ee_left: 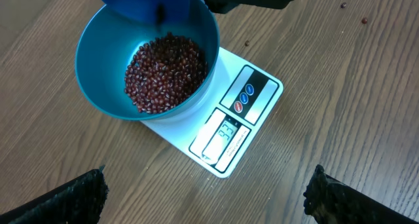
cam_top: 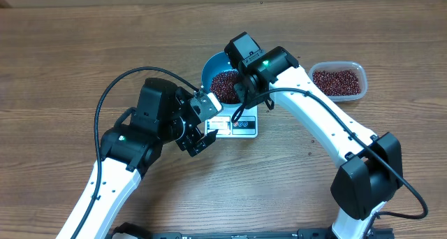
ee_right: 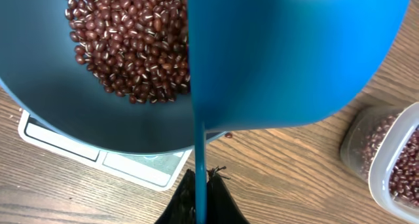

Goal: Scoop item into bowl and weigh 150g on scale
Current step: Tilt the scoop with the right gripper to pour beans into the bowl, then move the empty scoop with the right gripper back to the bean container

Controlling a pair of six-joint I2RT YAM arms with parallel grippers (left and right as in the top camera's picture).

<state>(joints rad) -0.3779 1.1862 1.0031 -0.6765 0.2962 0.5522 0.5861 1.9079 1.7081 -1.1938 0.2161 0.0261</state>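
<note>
The blue bowl (cam_top: 209, 68) stands on the white scale (cam_top: 237, 125) and holds a heap of red-brown beans (cam_top: 225, 85). My right gripper (ee_right: 200, 188) is shut on the thin handle of a blue scoop (ee_right: 288, 54), which hangs tilted over the bowl (ee_right: 131, 129) and its beans (ee_right: 131, 47). In the left wrist view the scoop (ee_left: 147, 4) covers the bowl's (ee_left: 98, 86) far rim, and the scale (ee_left: 262, 86) has lit digits on its display. My left gripper (ee_left: 206, 194) is open well above the left edge of the scale, with nothing between its fingers (ee_left: 78, 194).
A clear plastic tub (cam_top: 339, 80) with more beans sits to the right of the bowl, also visible as the tub (ee_right: 393, 158) at the right edge. A few stray beans (ee_left: 363, 19) lie on the wooden table beyond the scale.
</note>
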